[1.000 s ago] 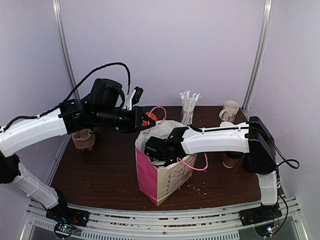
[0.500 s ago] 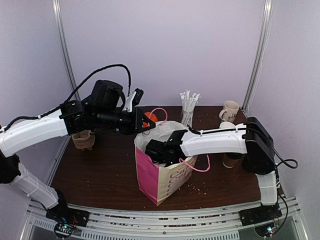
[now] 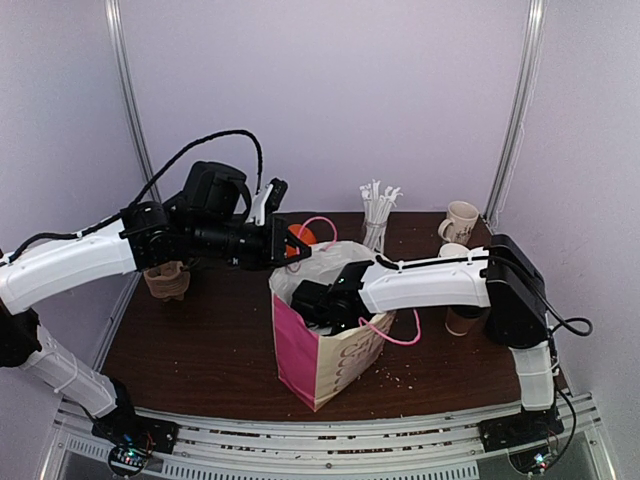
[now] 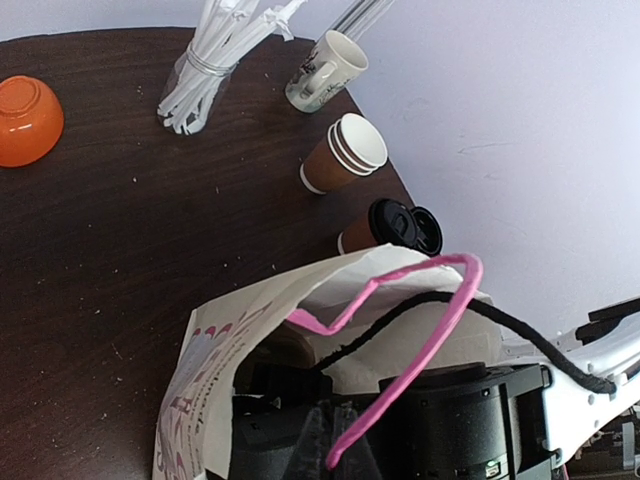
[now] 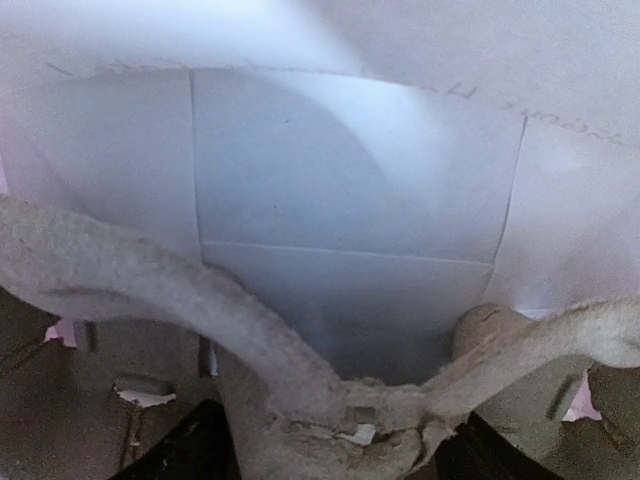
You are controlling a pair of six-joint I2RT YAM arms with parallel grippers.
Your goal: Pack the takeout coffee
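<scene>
From above, my left hand is pinched shut on the pink handle of the paper bag. My right hand is sunk in the bag's mouth. The takeout coffee stands outside the bag on the tabletop, partly behind my right arm.

On the left wrist camera, the coffee sits upright and lidded, near stacked open cups.

On the right wrist camera, my fingers stand wide, with a pulp cup carrier between them.

One bag, one orange bowl, one mug, one lidded cup, one straw bundle.
</scene>
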